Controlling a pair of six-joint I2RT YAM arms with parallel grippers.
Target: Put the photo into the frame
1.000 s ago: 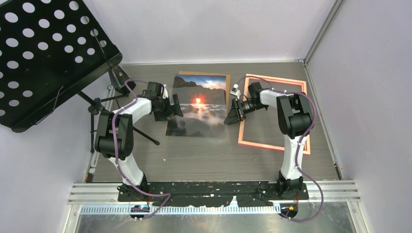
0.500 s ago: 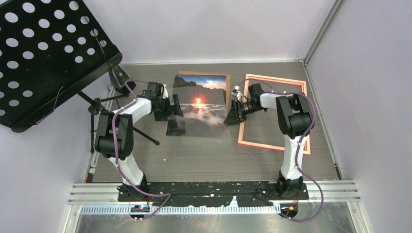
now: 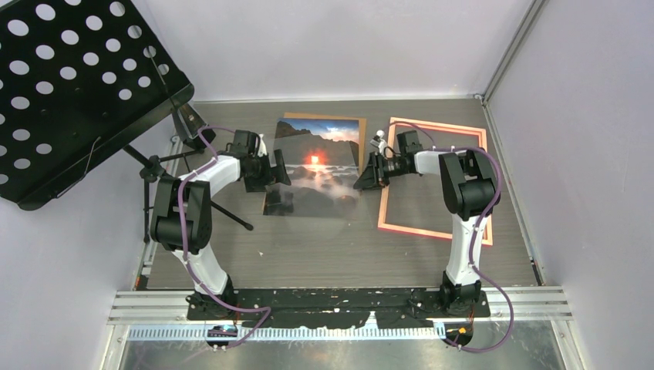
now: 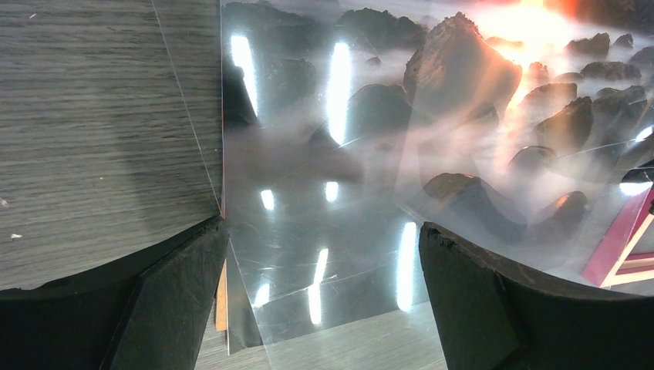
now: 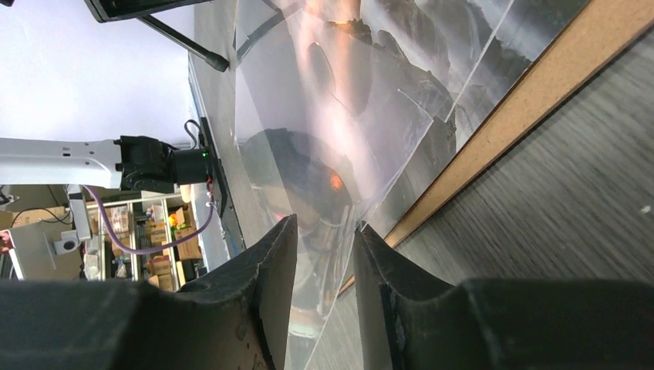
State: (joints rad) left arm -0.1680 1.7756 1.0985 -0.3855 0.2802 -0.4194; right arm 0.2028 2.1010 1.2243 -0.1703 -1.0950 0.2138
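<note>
Near edge: your two arm bases are bolted to a black plate (image 3: 339, 304) laid across aluminium rails (image 3: 146, 306).
Table (image 3: 308, 254): grey wood-grain top, matte, running back to the far wall.
Left gripper (image 4: 322, 227): jaws spread wide, hanging over the left margin of the photo (image 3: 312, 166) and holding nothing.
Photo: face up mid-table between your two grippers, outside the frame. It rests on a brown backing board (image 3: 324, 117) that peeks out at the far and right edges.
Clear sheet (image 4: 324, 262): a glossy transparent pane over the print, streaked with lamp glare.
Right gripper (image 5: 325, 231): jaws narrow but still apart, straddling the clear sheet's right edge. You can see a gap beside the sheet, so no pinch is confirmed.
Frame (image 3: 432, 231): pink-orange, flat on the table just right of the photo. Table grain shows through its opening.
Music stand (image 3: 69, 85): black perforated tray, tilted, at the far left. One tripod leg reaches onto the table.
Walls (image 3: 332, 46): plain white, boxing in the far end and both sides.
Change: a second back, your right gripper's jaws stood wider and sat slightly nearer you. Now they are narrower and nudged toward the far wall. The left arm, photo and frame lie as before.
Hard to make out: your right arm covers part of the frame's left rail. Both wrist views crop the print. You cannot tell whether the sheet's right edge is lifted off the print or just bowed.
</note>
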